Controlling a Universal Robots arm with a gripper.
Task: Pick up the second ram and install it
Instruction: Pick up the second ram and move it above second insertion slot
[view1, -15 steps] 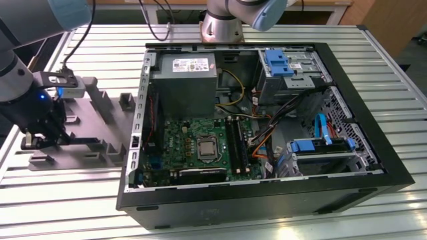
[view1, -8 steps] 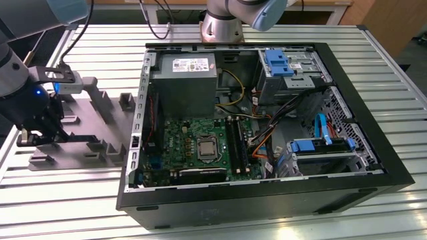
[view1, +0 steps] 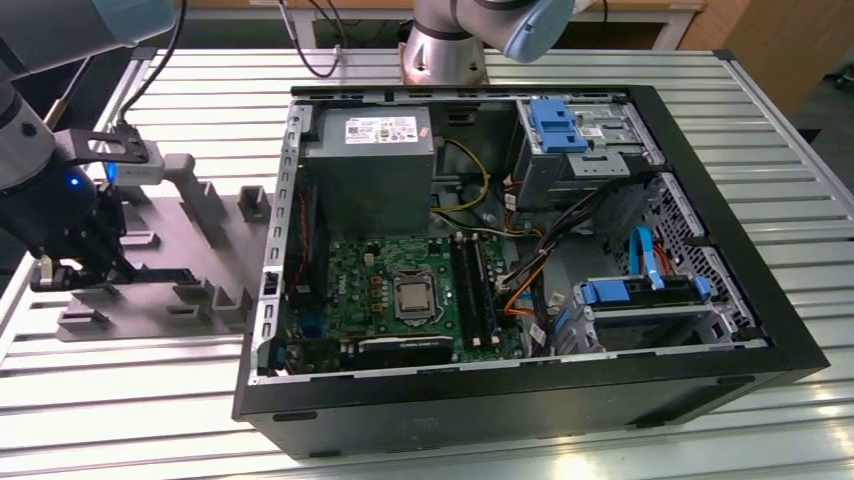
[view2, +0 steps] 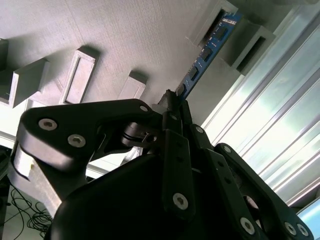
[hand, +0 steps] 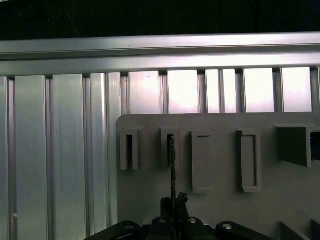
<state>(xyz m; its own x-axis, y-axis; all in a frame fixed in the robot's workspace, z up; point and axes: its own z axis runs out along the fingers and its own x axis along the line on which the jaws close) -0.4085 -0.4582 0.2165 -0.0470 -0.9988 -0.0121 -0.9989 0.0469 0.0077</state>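
Where the matte grey holder (view2: 125, 40) is slotted, the black claw (view2: 173, 98) pinches shut on the thin, flat second ram (view2: 207, 50).

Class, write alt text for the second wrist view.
The gripper pinches the middle of the second ram, a thin stick that looks blue here, whose far end sits in a slot of the grey holder tray. The ribbed metal table lies beside it.

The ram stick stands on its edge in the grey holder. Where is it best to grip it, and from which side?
Grip the second ram across its two flat faces, clear of the slot of the grey holder, coming from straight above onto its thin upper edge. It stands on edge, so those faces likely clamp best.
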